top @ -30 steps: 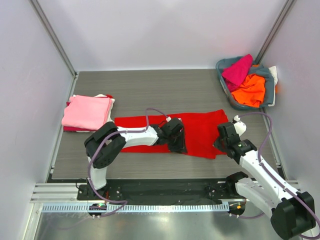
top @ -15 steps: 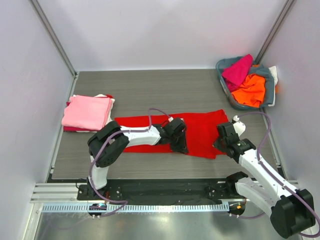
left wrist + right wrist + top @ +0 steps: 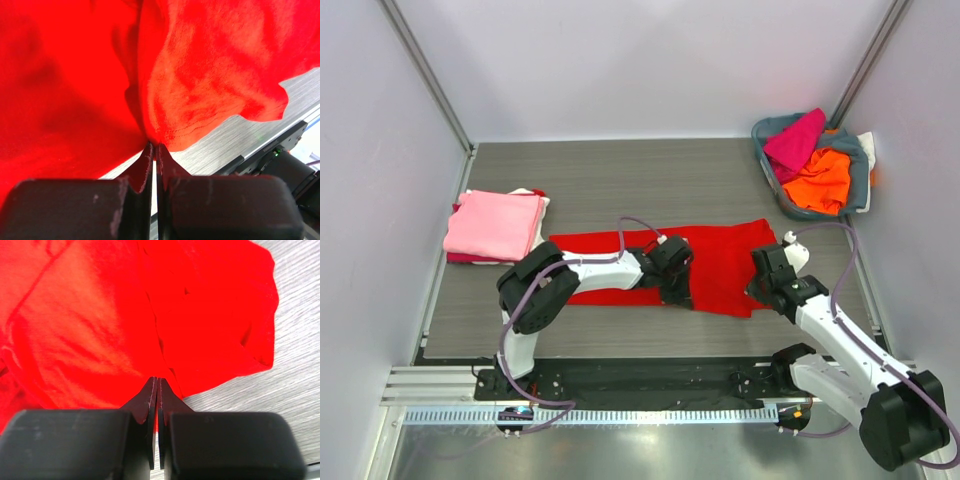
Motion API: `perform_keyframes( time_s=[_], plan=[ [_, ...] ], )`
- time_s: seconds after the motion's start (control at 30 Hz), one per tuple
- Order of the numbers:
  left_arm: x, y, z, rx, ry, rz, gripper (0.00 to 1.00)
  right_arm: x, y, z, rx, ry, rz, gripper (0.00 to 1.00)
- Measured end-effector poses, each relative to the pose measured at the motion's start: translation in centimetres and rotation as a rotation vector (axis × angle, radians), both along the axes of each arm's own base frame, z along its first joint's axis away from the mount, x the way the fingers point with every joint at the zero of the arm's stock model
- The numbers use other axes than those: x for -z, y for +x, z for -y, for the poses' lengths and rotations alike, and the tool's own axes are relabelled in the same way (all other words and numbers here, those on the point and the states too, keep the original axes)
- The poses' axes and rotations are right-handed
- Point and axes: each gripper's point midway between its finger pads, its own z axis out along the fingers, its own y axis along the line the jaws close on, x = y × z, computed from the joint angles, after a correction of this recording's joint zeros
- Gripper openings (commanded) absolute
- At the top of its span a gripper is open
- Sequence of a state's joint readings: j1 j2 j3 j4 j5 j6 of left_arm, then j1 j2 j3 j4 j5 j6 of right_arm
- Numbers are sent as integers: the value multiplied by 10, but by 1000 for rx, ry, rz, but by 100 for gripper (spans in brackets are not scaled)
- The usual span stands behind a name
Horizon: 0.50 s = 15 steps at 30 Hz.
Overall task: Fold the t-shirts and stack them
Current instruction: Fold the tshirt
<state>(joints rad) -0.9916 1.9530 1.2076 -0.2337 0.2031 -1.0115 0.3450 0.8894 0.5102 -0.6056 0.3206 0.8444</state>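
Observation:
A bright red t-shirt (image 3: 720,255) lies spread as a long band across the middle of the table. My left gripper (image 3: 680,296) is shut on its near edge at the middle; the left wrist view shows the jaws (image 3: 154,146) pinching the red cloth (image 3: 210,75). My right gripper (image 3: 760,290) is shut on the shirt's near right corner; the right wrist view shows the jaws (image 3: 157,380) closed on red cloth (image 3: 100,330). A folded pink t-shirt (image 3: 495,222) tops a stack at the left, over magenta and white cloth.
A grey-blue basket (image 3: 861,178) at the back right holds magenta (image 3: 796,139), orange (image 3: 820,180) and white shirts. Metal posts stand at the back corners. A black rail (image 3: 650,380) runs along the near edge.
My left gripper has just closed on the red shirt; the right stays shut on it. The arms have shifted only slightly; the cloth lies much as before.

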Motion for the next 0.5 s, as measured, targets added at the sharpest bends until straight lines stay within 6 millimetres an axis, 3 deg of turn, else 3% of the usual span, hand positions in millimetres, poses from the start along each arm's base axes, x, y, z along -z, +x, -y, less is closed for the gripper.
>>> perform_keyframes(
  time_s=[0.5],
  plan=[
    [-20,2,-8,33,-56,-60,0,20,-1,0,1,-27,-84,6]
  ],
)
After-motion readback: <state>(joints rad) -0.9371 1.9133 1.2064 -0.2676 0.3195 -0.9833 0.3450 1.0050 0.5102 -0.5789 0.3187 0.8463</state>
